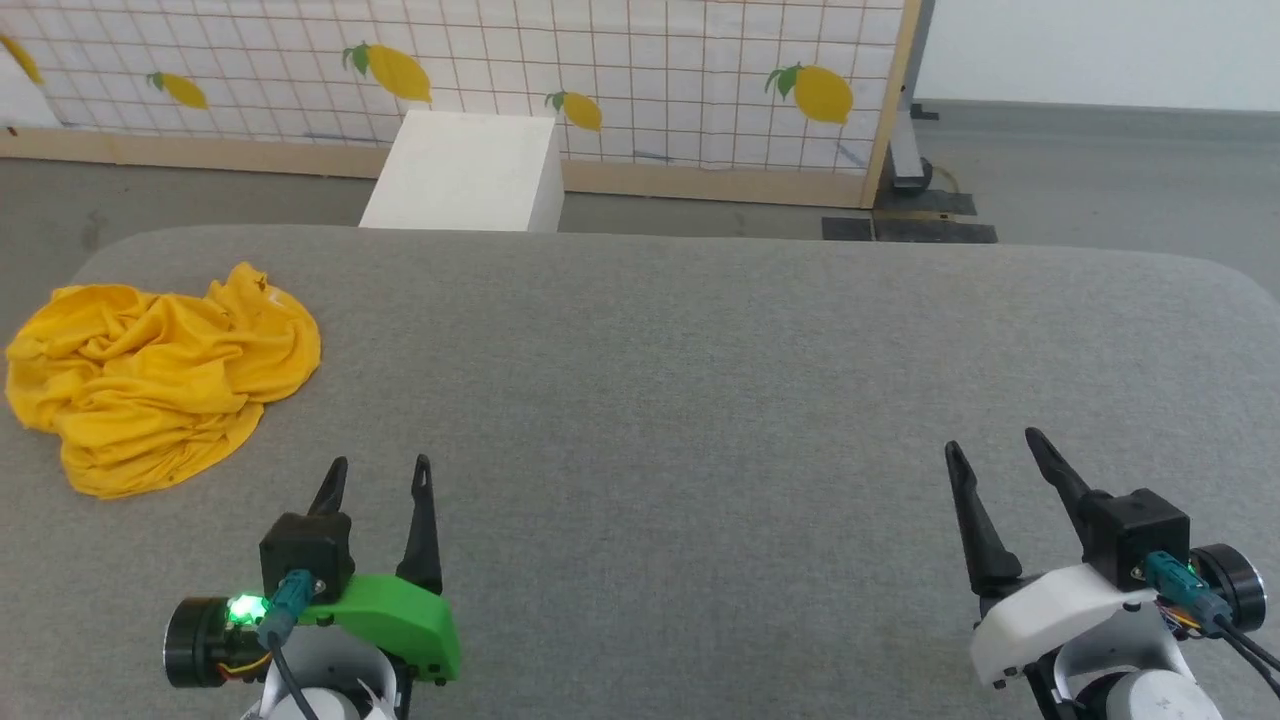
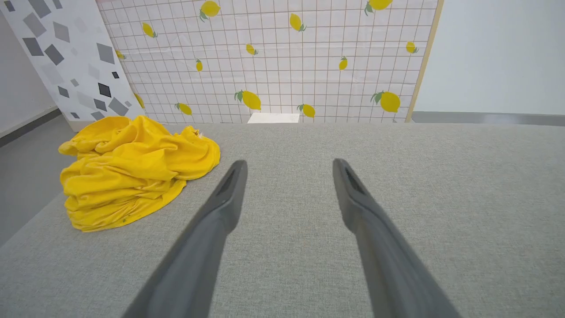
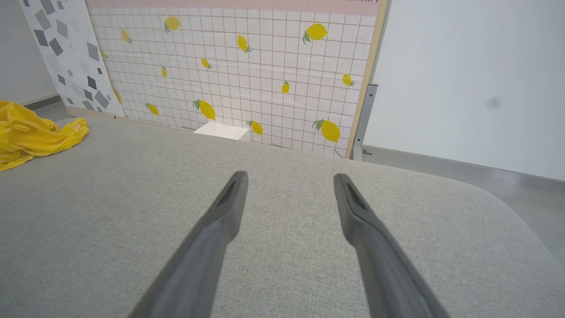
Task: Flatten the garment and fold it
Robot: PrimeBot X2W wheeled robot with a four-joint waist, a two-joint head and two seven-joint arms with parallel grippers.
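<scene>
The bright yellow garment [image 1: 155, 375] lies crumpled in a heap at the far left of the grey table [image 1: 700, 400], close to its left edge; its print is hidden in the folds. The left wrist view has the garment [image 2: 132, 170] ahead and to the left of my fingers. My left gripper [image 1: 378, 472] hovers open near the front edge, right of and nearer than the heap, holding nothing. Far off at the front right, my right gripper [image 1: 992, 445] is open too and holds nothing. The right wrist view catches the garment [image 3: 31, 134] at its left edge.
A white box [image 1: 465, 170] stands on the floor behind the table. Beyond it runs a tiled panel with lemon prints [image 1: 640, 80] in a wooden frame. The table's corners are rounded, with grey floor [image 1: 1100, 180] beyond the right side.
</scene>
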